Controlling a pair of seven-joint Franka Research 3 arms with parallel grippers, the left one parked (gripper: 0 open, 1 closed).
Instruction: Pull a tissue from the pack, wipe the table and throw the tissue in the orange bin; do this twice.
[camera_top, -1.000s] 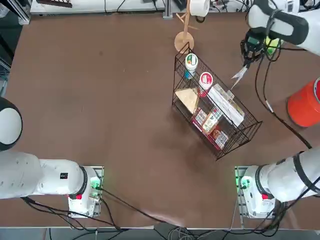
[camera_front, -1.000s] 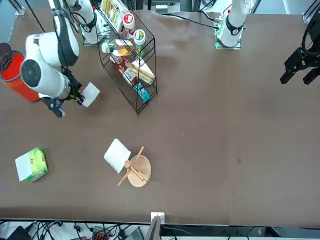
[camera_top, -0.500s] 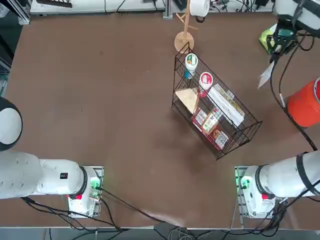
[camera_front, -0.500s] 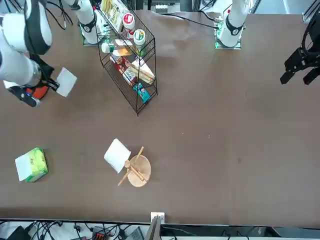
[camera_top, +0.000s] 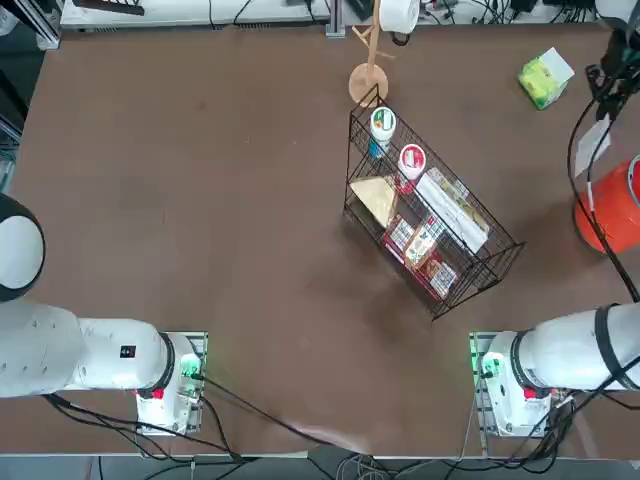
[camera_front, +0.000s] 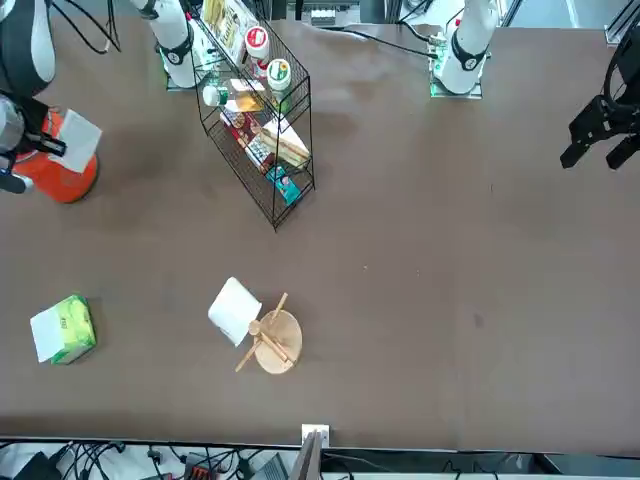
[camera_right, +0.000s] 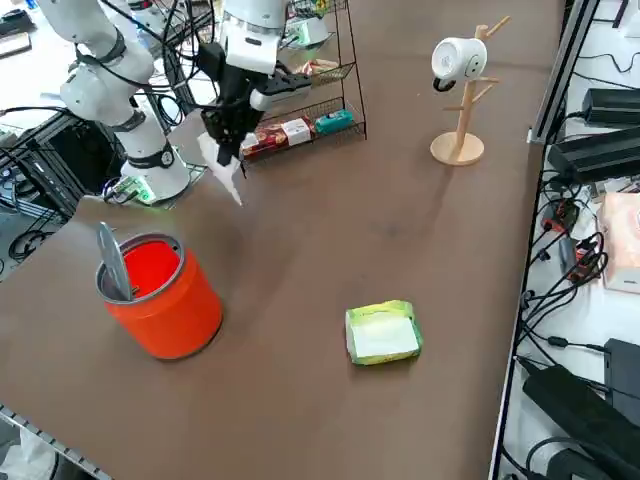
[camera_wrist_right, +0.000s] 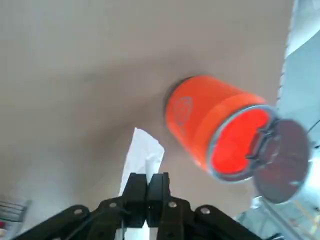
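Pinched together on a white tissue (camera_right: 222, 160), the right gripper (camera_right: 236, 133) hangs above the table (camera_right: 400, 230), in the upper left of the right side view. The tissue dangles below the fingertips (camera_wrist_right: 148, 187), its long axis running roughly up and down, the free end pointing toward the tabletop.

Lower in that view, toward the lower left of the frame, the orange bin (camera_right: 160, 297) stands upright with its mouth open and a grey lid (camera_right: 112, 262) tilted up at its rim; it sits apart from the gripper, not under it. In the top view the bin (camera_top: 612, 207) is at the right edge, just below the hanging tissue (camera_top: 594, 135).

The pack (camera_right: 381, 333) lies flat near the lower middle of the right side view, white tissue facing up, well apart from the gripper. A black wire basket (camera_top: 428, 225) of goods occupies the centre of the top view.
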